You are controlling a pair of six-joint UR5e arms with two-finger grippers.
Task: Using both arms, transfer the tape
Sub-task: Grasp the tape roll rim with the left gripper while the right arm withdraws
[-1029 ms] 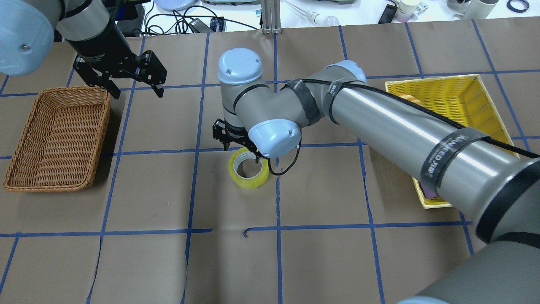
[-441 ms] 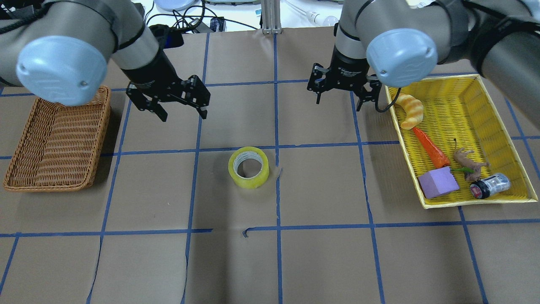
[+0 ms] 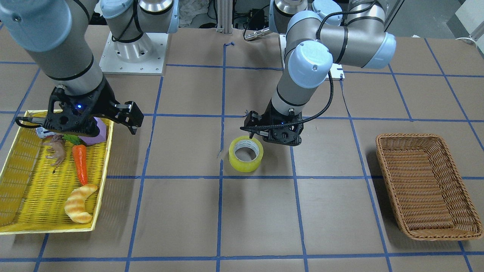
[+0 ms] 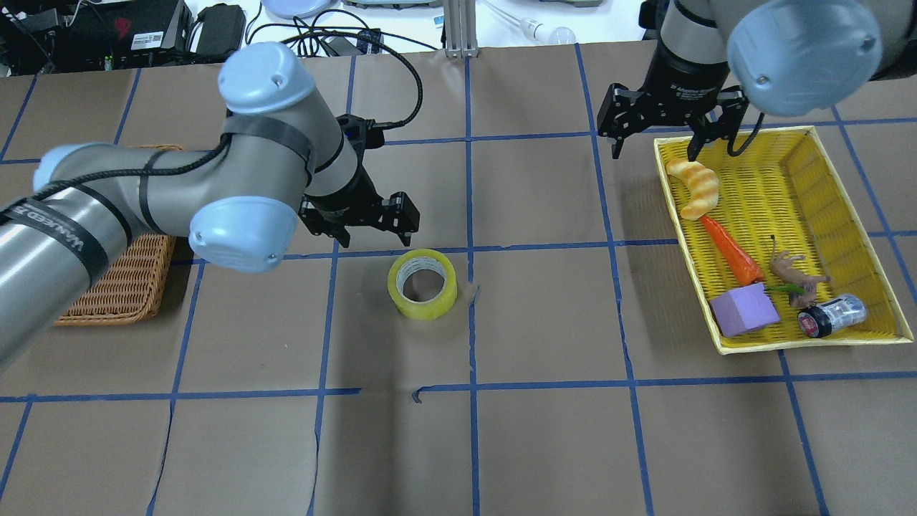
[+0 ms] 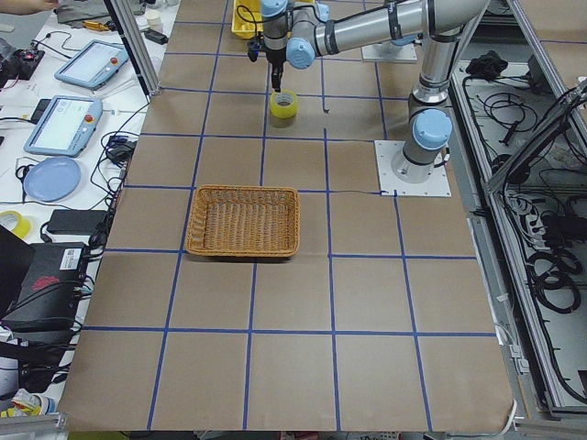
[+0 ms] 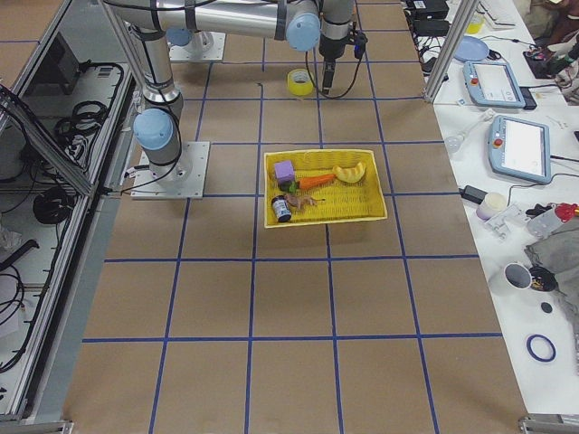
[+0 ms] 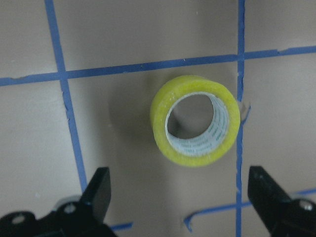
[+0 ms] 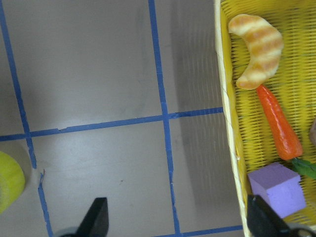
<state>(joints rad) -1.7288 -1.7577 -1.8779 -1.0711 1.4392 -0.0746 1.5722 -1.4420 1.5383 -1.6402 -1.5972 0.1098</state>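
Note:
The tape (image 4: pixel 423 284) is a yellow roll with a whitish core, lying flat on the brown table near the middle; it also shows in the front view (image 3: pixel 246 153). My left gripper (image 4: pixel 372 228) is open and empty, hovering just beyond the roll on its far left side. In the left wrist view the tape (image 7: pixel 195 121) lies ahead of the open gripper (image 7: pixel 182 197). My right gripper (image 4: pixel 655 147) is open and empty over the far left corner of the yellow tray (image 4: pixel 809 140). The right wrist view shows the tape (image 8: pixel 10 180) at its left edge.
A wicker basket (image 4: pixel 122 287) sits at the left, partly under my left arm. The yellow tray holds a croissant (image 4: pixel 693 188), a carrot (image 4: pixel 731 251), a purple block (image 4: pixel 745 309), a small can and a toy figure. Blue tape lines grid the table.
My right gripper left the tape on the table and drew back to the yellow tray. My left arm swung from the wicker basket to just beside the tape.

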